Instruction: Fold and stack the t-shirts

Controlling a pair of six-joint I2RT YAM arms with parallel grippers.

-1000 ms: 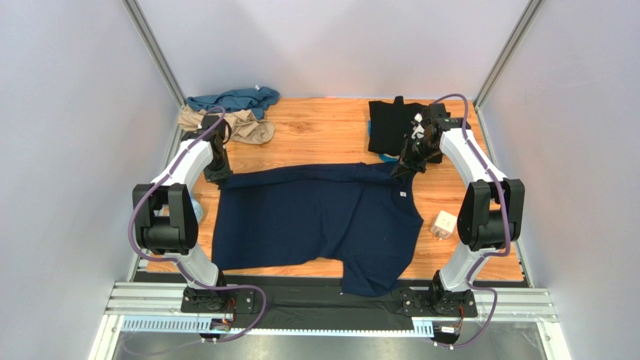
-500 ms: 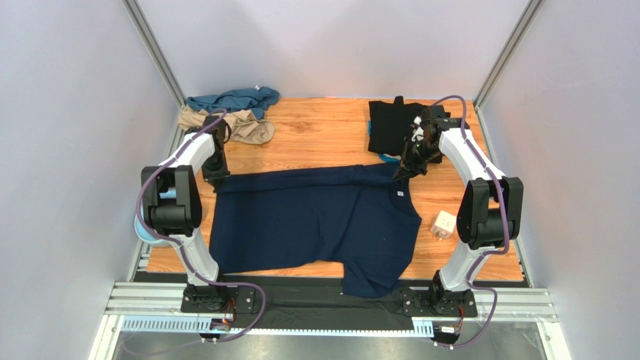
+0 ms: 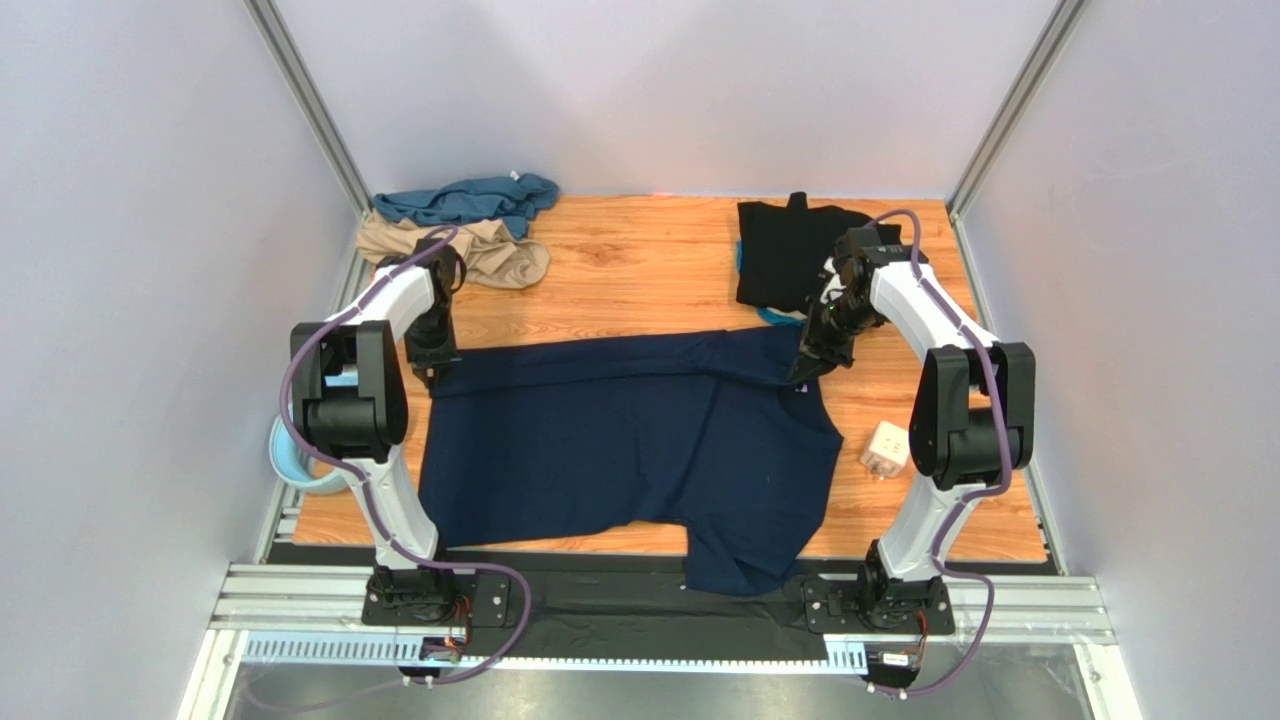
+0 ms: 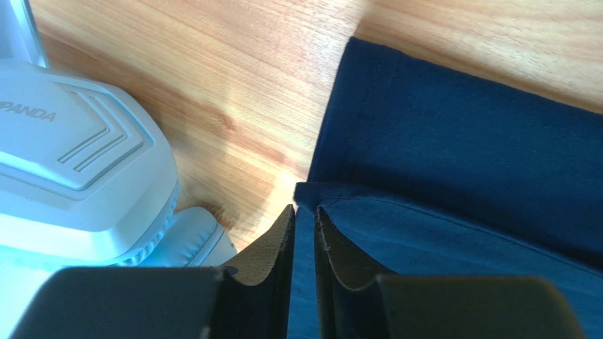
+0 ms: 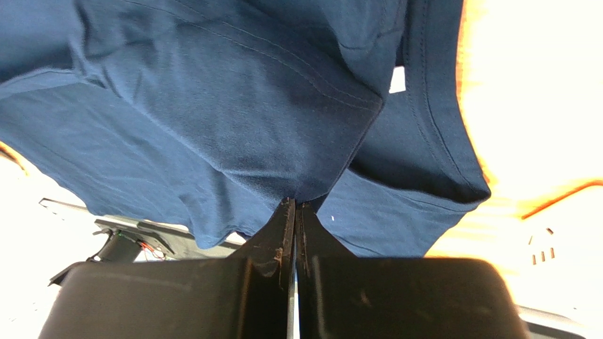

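A dark navy t-shirt [image 3: 631, 435] lies spread across the middle of the wooden table, its far edge folded over. My left gripper [image 3: 436, 365] is low at the shirt's far left corner. In the left wrist view its jaws [image 4: 304, 210] stand a little apart, with the navy cloth [image 4: 460, 141] lying in the narrow gap. My right gripper [image 3: 807, 368] is at the far right corner near the collar, shut [image 5: 295, 203] on a pinch of navy cloth [image 5: 212, 106]. A black t-shirt [image 3: 781, 248] lies folded at the back right. Teal [image 3: 466, 198] and tan [image 3: 496, 252] t-shirts are crumpled at the back left.
A small white cube [image 3: 888, 447] sits on the table right of the navy shirt. A pale blue ring [image 3: 293, 458] lies at the left edge behind my left arm. Grey walls and metal posts close in the table on three sides.
My left arm has come down and slightly nearer at the shirt's far left corner. Its jaws have parted a little. The right gripper has come slightly nearer, holding the cloth.
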